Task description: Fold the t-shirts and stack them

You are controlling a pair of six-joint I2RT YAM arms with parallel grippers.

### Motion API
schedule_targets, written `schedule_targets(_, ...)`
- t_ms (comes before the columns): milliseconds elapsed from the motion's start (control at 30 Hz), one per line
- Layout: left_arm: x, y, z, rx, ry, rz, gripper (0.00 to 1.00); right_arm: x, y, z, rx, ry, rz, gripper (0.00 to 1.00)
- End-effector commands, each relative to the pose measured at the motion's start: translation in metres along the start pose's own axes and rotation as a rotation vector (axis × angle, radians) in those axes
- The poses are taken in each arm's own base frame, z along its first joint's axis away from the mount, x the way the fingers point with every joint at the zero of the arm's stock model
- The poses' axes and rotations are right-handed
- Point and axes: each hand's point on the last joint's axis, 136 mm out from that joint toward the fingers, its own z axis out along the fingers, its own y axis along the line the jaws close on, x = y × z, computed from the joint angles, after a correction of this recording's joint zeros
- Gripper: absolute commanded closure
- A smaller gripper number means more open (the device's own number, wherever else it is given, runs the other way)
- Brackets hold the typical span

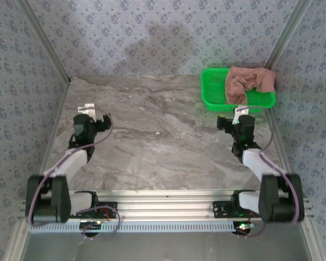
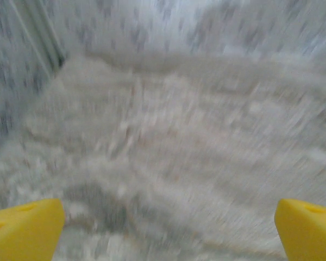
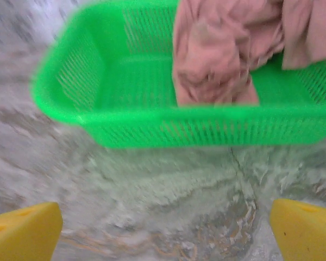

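Where it overhangs the basket, the t-shirt is cropped.

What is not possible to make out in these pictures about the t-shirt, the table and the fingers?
Top external view: the t-shirt is small and crumpled in the basket; folds hide any print.
Right wrist view: the top edge cuts off the t-shirt.
Left wrist view: motion blur smears the table.
Both wrist views: the bottom corners cut off the left fingers and right fingers.

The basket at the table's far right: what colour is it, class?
The basket is bright green, clearest in the right wrist view.
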Motion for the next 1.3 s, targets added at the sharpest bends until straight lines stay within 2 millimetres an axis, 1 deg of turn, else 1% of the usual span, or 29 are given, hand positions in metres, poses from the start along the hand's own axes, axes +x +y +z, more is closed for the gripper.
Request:
schedule_targets(0, -0.036, -0.006, -0.038, 0.007, 0.044, -0.095, 0.0, -0.015, 0.011, -0.045, -0.013, 0.088, 0.089, 0.0)
schedule_targets(67, -0.056, -0.008, -0.059, 0.014, 0.073, -0.191, 0.0, -0.03, 0.02, -0.071, -0.056, 0.108, 0.142, 0.0)
schedule_targets(100, -0.061, -0.009, -0.066, 0.019, 0.091, -0.231, 0.0, -0.039, 0.025, -0.081, -0.082, 0.111, 0.172, 0.0)
schedule_targets(167, -0.071, -0.015, -0.08, 0.046, 0.142, -0.328, 0.0, -0.05, 0.033, -0.097, -0.123, 0.169, 0.234, 0.0)
schedule_targets(233, -0.076, -0.029, -0.088, 0.106, 0.226, -0.39, 0.0, -0.059, 0.042, -0.102, -0.161, 0.246, 0.265, 0.0)
schedule_targets(300, -0.075, -0.045, -0.087, 0.157, 0.35, -0.445, 0.0, -0.063, 0.057, -0.099, -0.208, 0.371, 0.296, 0.0)
schedule_targets(333, -0.072, -0.052, -0.087, 0.175, 0.433, -0.466, 0.0, -0.071, 0.062, -0.092, -0.216, 0.425, 0.307, 0.0)
schedule_targets(367, -0.071, -0.062, -0.085, 0.204, 0.514, -0.476, 0.0, -0.078, 0.066, -0.084, -0.22, 0.48, 0.311, 0.0)
schedule_targets(433, -0.071, -0.074, -0.08, 0.218, 0.614, -0.471, 0.0, -0.086, 0.074, -0.061, -0.231, 0.58, 0.293, 0.0)
schedule_targets(500, -0.075, -0.083, -0.074, 0.232, 0.639, -0.446, 0.0, -0.094, 0.072, -0.035, -0.201, 0.635, 0.285, 0.0)
schedule_targets(533, -0.077, -0.088, -0.072, 0.236, 0.631, -0.434, 0.0, -0.097, 0.07, -0.017, -0.181, 0.661, 0.29, 0.0)
schedule_targets(600, -0.079, -0.098, -0.069, 0.262, 0.611, -0.417, 0.0, -0.099, 0.053, 0.019, -0.113, 0.691, 0.318, 0.01)
schedule_targets(633, -0.079, -0.102, -0.07, 0.272, 0.604, -0.409, 0.0, -0.099, 0.044, 0.04, -0.08, 0.698, 0.342, 0.03)
schedule_targets(733, -0.073, -0.114, -0.077, 0.305, 0.593, -0.379, 0.0, -0.094, 0.014, 0.092, 0.025, 0.693, 0.378, 0.06)
schedule_targets(767, -0.07, -0.116, -0.082, 0.318, 0.588, -0.372, 0.0, -0.086, 0.006, 0.111, 0.055, 0.698, 0.376, 0.06)
schedule_targets(833, -0.066, -0.12, -0.091, 0.341, 0.582, -0.364, 0.0, -0.081, -0.008, 0.136, 0.098, 0.688, 0.37, 0.06)
schedule_targets(900, -0.059, -0.12, -0.101, 0.346, 0.581, -0.367, 0.0, -0.068, -0.023, 0.158, 0.142, 0.703, 0.351, 0.06)
schedule_targets(933, -0.055, -0.118, -0.106, 0.341, 0.579, -0.376, 0.0, -0.058, -0.031, 0.168, 0.162, 0.719, 0.352, 0.06)
schedule_targets(1067, -0.043, -0.103, -0.124, 0.291, 0.572, -0.413, 0.0, -0.015, -0.055, 0.196, 0.211, 0.788, 0.415, 0.09)
schedule_targets(1167, -0.043, -0.092, -0.136, 0.261, 0.548, -0.429, 0.0, 0.005, -0.058, 0.213, 0.218, 0.798, 0.428, 0.1)
schedule_targets(1267, -0.045, -0.081, -0.144, 0.228, 0.528, -0.43, 0.0, 0.022, -0.061, 0.221, 0.223, 0.818, 0.43, 0.13)
